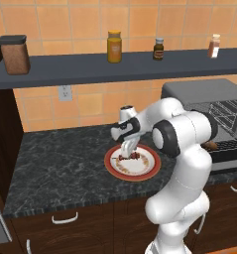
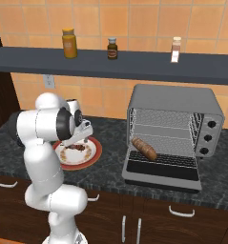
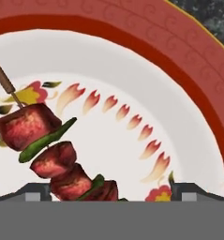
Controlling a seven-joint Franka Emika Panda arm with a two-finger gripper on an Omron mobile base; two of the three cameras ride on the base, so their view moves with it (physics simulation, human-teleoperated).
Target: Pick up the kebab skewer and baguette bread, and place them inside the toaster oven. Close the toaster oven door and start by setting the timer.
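Observation:
The kebab skewer (image 3: 52,145), red meat chunks with green pieces on a thin stick, lies on a red-rimmed plate (image 3: 179,61) on the dark counter. My gripper (image 3: 112,192) hangs just above it, open, one fingertip on either side of the skewer's end. From the base views, the gripper (image 1: 129,149) points down over the plate (image 1: 148,171) and skewer (image 2: 77,147). The grey toaster oven (image 2: 172,102) stands to the right with its door (image 2: 162,174) folded down flat. The baguette bread (image 2: 144,148) lies on the oven's lower rack, near the front.
A dark shelf (image 1: 90,67) above the counter carries a brown canister (image 1: 14,54), an orange jar (image 1: 114,46), a small bottle (image 1: 158,48) and a shaker (image 1: 214,46). The black stone counter (image 1: 60,163) stretches left of the plate. A dark cabinet wall stands at far left.

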